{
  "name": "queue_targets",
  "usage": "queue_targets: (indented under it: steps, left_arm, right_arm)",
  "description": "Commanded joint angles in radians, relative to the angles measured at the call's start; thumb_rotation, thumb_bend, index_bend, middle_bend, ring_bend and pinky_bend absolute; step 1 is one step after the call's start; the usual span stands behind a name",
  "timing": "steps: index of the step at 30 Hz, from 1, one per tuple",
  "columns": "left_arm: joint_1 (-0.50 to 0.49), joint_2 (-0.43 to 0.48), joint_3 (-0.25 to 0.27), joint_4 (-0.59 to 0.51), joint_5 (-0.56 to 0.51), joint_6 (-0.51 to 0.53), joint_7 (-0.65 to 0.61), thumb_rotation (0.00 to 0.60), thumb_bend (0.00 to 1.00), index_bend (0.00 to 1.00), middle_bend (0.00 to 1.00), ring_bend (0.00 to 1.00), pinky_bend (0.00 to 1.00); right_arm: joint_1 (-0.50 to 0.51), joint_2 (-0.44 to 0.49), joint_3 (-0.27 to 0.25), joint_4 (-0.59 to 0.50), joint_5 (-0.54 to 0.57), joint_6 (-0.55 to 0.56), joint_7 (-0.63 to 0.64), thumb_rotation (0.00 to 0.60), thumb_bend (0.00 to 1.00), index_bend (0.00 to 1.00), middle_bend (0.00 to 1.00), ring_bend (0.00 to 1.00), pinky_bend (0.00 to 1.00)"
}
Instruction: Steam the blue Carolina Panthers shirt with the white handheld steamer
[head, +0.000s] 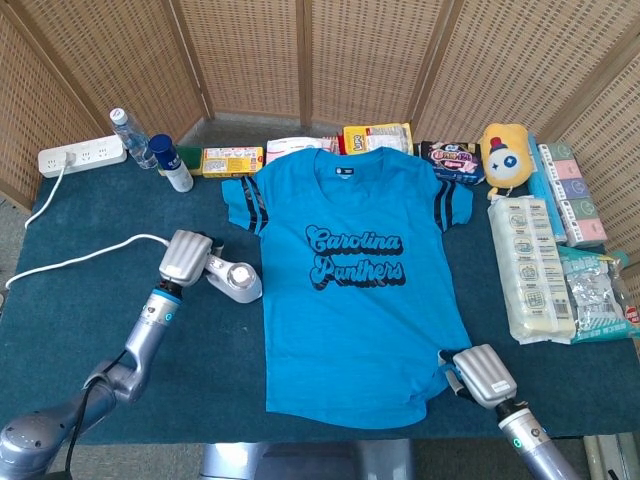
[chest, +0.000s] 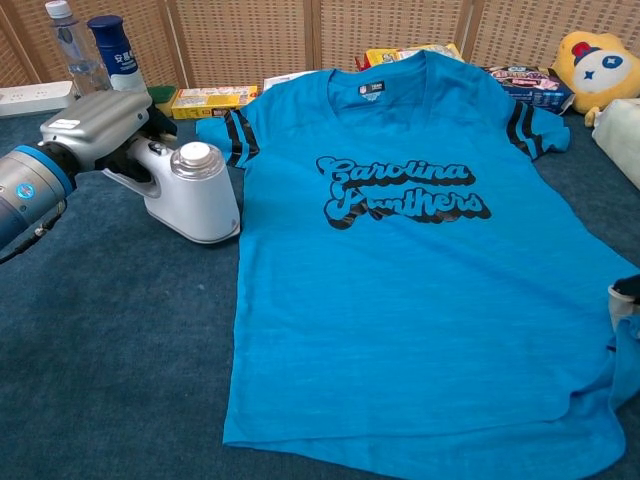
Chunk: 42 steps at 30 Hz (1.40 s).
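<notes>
Both views are bright and evenly lit, with soft daylight and no hard glare; shadows are faint, a thin one under the steamer (chest: 193, 196) on the table (chest: 110, 330); the shirt (head: 355, 290) print reads sharp; the chest view bends slightly at its edges; nothing looks blurred.
</notes>
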Motion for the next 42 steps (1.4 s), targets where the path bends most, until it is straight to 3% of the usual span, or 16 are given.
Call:
queue_targets:
  steps: [1, 9, 14, 23, 36, 42]
  left_arm:
    - [-0.014, -0.036, -0.013, 0.066, -0.018, -0.032, -0.017, 0.600, 0.30, 0.80, 0.77, 0.69, 0.72]
    - [-0.030, -0.075, -0.030, 0.149, -0.039, -0.063, -0.032, 0.600, 0.29, 0.80, 0.77, 0.69, 0.70]
    - [-0.031, -0.078, -0.031, 0.154, -0.047, -0.089, -0.029, 0.600, 0.26, 0.79, 0.74, 0.61, 0.64]
    - [-0.022, -0.063, -0.028, 0.128, -0.053, -0.103, -0.016, 0.600, 0.21, 0.53, 0.53, 0.42, 0.54]
    - [-0.011, -0.031, -0.039, 0.062, -0.081, -0.130, 0.056, 0.600, 0.20, 0.25, 0.34, 0.25, 0.39]
    - [-0.004, -0.020, -0.052, 0.033, -0.100, -0.134, 0.084, 0.600, 0.20, 0.07, 0.21, 0.15, 0.34]
  right_arm:
    - [0.002, 0.002, 0.002, -0.006, 0.005, -0.005, -0.006, 0.600, 0.59, 0.64, 0.62, 0.70, 0.84]
    - [0.004, 0.010, 0.004, -0.021, 0.014, -0.013, -0.019, 0.600, 0.58, 0.64, 0.62, 0.70, 0.83]
    - [0.007, 0.011, 0.004, -0.028, 0.019, -0.021, -0.024, 0.600, 0.57, 0.64, 0.62, 0.69, 0.82]
    - [0.011, 0.017, 0.007, -0.045, 0.028, -0.030, -0.033, 0.600, 0.56, 0.64, 0.62, 0.67, 0.80]
    - [0.010, 0.036, 0.007, -0.084, 0.050, -0.044, -0.043, 0.600, 0.54, 0.60, 0.59, 0.64, 0.78]
    - [0.010, 0.036, 0.008, -0.088, 0.054, -0.045, -0.046, 0.600, 0.54, 0.60, 0.59, 0.64, 0.77]
